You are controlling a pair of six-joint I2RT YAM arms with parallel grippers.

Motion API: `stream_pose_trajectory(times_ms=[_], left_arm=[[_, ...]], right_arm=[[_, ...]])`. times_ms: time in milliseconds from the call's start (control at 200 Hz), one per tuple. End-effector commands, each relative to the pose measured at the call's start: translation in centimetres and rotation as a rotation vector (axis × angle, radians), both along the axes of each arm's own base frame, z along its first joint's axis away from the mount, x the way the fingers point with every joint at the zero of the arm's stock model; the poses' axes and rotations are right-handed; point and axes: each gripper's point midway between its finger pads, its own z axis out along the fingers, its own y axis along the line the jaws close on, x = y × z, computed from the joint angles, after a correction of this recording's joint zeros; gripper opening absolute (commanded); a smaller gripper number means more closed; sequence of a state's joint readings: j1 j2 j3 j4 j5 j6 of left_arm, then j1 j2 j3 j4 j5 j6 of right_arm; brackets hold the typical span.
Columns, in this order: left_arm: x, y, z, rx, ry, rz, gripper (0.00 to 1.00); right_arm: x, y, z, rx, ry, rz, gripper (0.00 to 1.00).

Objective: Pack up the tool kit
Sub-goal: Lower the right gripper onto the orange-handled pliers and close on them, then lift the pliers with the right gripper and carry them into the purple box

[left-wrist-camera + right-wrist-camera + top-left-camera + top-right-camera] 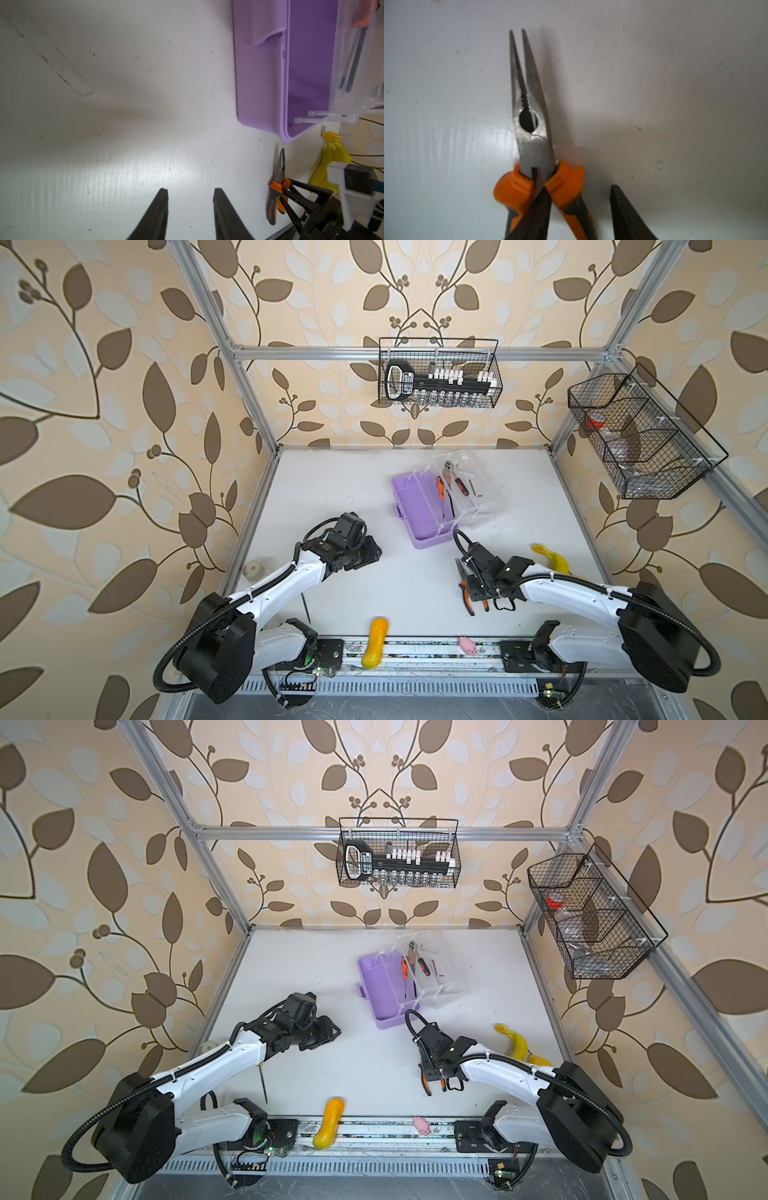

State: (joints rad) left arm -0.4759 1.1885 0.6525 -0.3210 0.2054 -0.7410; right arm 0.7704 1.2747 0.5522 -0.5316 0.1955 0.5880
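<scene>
The tool kit (417, 510) is a small rectangular box of smooth lilac plastic with rounded corners. It lies open on the white counter (340, 489), whose surface is a little glossy with fine ribs. In both top views the kit's clear plastic part (478, 493), divided in compartments, rests against its right side. Thin tools lie there, among them a screwdriver (439, 485) with an orange grip. Near the kit's front right corner lie long-nose pliers (529, 124) of grey metal. Their tapering tips are a little apart and their handles are sleeved in orange and black rubber. The right gripper (579, 188) stands over these handles with its black pointed fingers apart. One finger (537, 212) covers the gap between the handles and the second stands clear beside them, so it clamps nothing. To the kit's front left, the left gripper (190, 189) hangs with a moderate gap and only bare counter between its fingers.
</scene>
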Motion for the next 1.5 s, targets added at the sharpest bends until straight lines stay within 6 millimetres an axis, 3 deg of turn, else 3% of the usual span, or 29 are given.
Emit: stream_pose_trajectory(times_ms=[0,155,285,425,655,750,900,1020,1179,1409,1494], left_arm=[[0.4,-0.1,1.1,-0.026,-0.018,0.009,0.39],[0.3,-0.1,0.9,-0.028,-0.010,0.006,0.39],[0.0,-0.1,1.0,-0.028,-0.009,-0.002,0.39],[0.0,-0.7,1.9,-0.065,-0.035,-0.027,0.39],[-0.4,-4.0,6.4,-0.124,-0.171,-0.146,0.48],[-0.5,-5.0,7.5,-0.113,-0.206,-0.178,0.49],[-0.4,-5.9,8.5,-0.143,-0.232,-0.191,0.49],[-0.2,-6.7,10.8,-0.204,-0.292,-0.205,0.50],[-0.2,-7.2,13.1,-0.248,-0.347,-0.231,0.63],[0.4,-7.4,13.0,-0.238,-0.355,-0.222,0.65],[0.5,-7.0,12.9,-0.219,-0.357,-0.212,0.65]], right_arm=[[-0.5,0.9,-1.2,-0.043,0.003,0.037,0.39],[-0.5,2.7,-2.4,-0.048,0.001,0.100,0.20],[0.1,5.5,-0.6,0.016,-0.049,0.164,0.13],[1.5,8.4,3.9,0.120,-0.139,0.228,0.09],[3.3,11.9,13.4,0.288,-0.297,0.331,0.07],[5.0,11.9,16.5,0.319,-0.350,0.335,0.06],[8.3,10.6,19.5,0.338,-0.400,0.288,0.04],[10.4,10.3,20.7,0.342,-0.428,0.262,0.03],[13.1,11.0,21.1,0.333,-0.435,0.238,0.03],[17.7,12.9,19.3,0.246,-0.429,0.213,0.01],[19.6,12.8,18.3,0.118,-0.445,0.191,0.00]])
